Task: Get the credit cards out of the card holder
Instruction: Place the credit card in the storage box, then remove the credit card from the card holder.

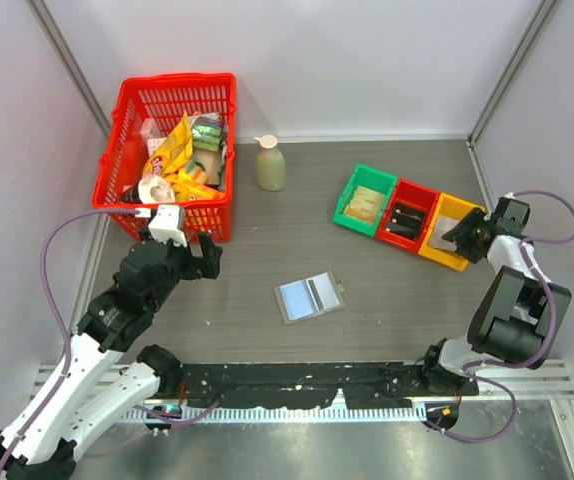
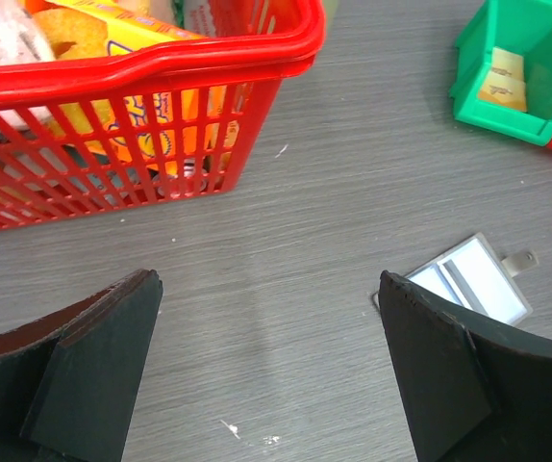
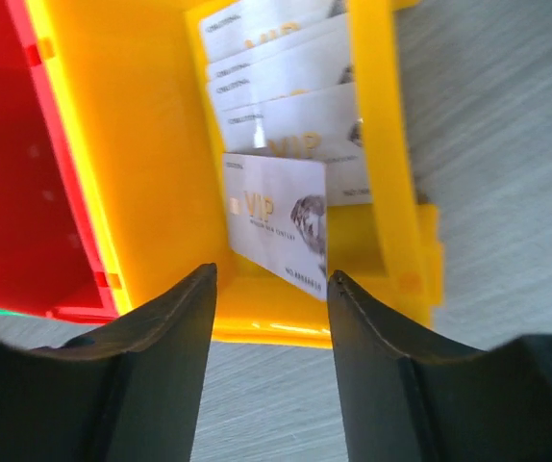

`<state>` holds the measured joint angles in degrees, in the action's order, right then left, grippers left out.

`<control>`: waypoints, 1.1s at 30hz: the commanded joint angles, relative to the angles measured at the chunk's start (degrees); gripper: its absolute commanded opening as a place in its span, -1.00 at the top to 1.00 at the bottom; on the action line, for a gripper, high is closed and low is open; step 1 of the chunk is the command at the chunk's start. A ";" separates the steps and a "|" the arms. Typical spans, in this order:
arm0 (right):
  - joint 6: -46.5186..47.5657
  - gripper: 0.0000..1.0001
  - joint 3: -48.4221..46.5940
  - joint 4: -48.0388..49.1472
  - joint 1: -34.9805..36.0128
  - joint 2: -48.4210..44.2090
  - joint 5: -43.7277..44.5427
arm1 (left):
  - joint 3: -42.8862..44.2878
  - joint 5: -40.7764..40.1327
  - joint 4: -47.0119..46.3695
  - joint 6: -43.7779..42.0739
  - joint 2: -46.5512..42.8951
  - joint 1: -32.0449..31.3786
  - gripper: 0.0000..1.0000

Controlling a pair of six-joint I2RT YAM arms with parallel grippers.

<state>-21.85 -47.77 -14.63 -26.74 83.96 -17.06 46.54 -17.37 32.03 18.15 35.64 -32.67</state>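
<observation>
The card holder (image 1: pixel 309 296) lies open and flat at the table's middle, showing a light blue panel and a grey panel; it also shows in the left wrist view (image 2: pixel 473 279). No card shows in it. Several white-grey "VIP" credit cards (image 3: pixel 286 125) lie in the yellow bin (image 3: pixel 132 144). One more card (image 3: pixel 281 231) leans against the bin's near wall, just beyond my open right gripper (image 3: pixel 271 279), which hovers at that bin (image 1: pixel 459 232) holding nothing. My left gripper (image 1: pixel 207 255) is open and empty above bare table (image 2: pixel 266 289), left of the holder.
A red basket (image 1: pixel 127 120) of snack packets stands at the back left, close to my left gripper. A cream bottle (image 1: pixel 270 165) stands behind the middle. A green bin (image 1: pixel 349 190) holds tan cards; a red bin (image 1: pixel 422 195) holds dark items.
</observation>
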 commanded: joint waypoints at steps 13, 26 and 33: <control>1.55 -0.27 1.53 -7.43 21.98 -26.65 12.75 | -1.46 14.11 -8.47 3.81 2.76 -0.12 -0.96; -10.67 -0.26 13.84 4.95 64.50 -31.94 18.79 | -6.46 11.41 -17.70 21.04 11.99 -11.70 -0.84; -9.36 -0.15 15.77 9.53 72.62 -22.90 22.16 | -7.44 2.88 -22.27 26.93 21.92 -20.24 -0.73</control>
<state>-30.59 -33.12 -11.35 44.93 57.74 1.19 38.98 -7.70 15.68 40.40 53.43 -50.17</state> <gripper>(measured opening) 0.604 0.887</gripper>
